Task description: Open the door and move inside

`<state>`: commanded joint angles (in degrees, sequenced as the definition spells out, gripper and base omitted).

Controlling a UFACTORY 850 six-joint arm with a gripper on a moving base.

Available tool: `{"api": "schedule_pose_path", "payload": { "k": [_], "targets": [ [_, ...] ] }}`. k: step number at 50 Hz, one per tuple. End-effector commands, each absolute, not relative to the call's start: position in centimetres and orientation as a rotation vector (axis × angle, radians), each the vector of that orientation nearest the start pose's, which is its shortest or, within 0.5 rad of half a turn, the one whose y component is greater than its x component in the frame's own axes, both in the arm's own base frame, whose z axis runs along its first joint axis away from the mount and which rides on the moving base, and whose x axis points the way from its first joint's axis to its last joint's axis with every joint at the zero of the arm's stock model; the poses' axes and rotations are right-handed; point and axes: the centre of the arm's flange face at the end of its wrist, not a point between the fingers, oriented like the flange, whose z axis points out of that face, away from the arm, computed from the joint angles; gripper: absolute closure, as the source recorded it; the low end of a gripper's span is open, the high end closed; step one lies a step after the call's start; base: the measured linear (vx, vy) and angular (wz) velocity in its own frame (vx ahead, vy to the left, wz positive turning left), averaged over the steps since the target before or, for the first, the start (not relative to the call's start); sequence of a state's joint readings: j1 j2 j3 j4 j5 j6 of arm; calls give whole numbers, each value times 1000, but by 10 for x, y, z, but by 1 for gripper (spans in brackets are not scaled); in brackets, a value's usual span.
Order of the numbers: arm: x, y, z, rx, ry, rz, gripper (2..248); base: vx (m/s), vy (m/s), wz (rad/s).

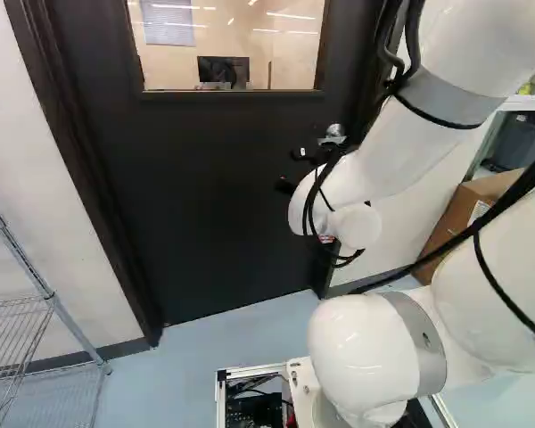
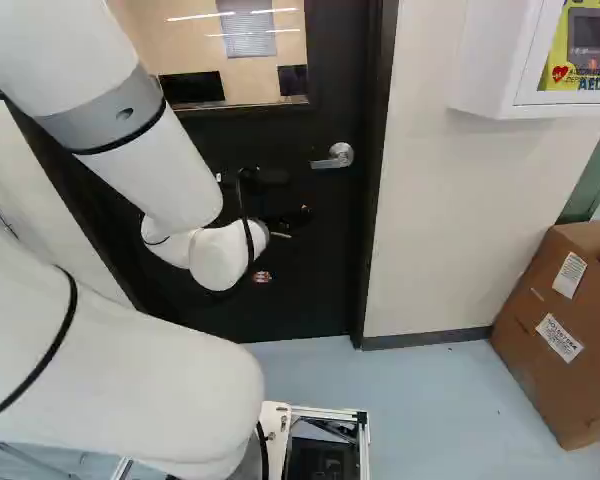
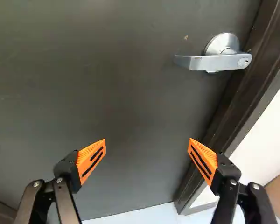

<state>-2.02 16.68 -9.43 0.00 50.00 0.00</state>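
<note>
- Silver lever handle [image 3: 210, 62] beside the latch-side edge of a shut, dark door [image 3: 107, 93]; the gripper [image 3: 147, 139] is spread wide, empty, below it.
- Best next: raise and centre the gripper on the lever's free end, clear of the frame [image 3: 252, 93], then press down (swing direction can't be told).
- Pale floor [image 2: 430, 400] runs between wire rack [image 1: 43, 287] and cardboard box [image 2: 550, 320]; the frame edges look likeliest to catch the base.

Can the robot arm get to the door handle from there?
Probably yes. The gripper is open, and nothing shows between it and the door handle. The handle isn't between its fingers, though, so the arm would have to move over first.
</note>
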Motion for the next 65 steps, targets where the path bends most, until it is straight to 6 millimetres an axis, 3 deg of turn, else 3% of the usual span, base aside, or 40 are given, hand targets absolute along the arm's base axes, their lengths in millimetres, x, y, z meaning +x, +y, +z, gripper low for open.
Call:
{"api": "schedule_pose_path", "payload": {
  "k": [65],
  "targets": [
    [327, -20, 464, -2337, 71, -2160, 3, 0, 0, 0]
  ]
}}
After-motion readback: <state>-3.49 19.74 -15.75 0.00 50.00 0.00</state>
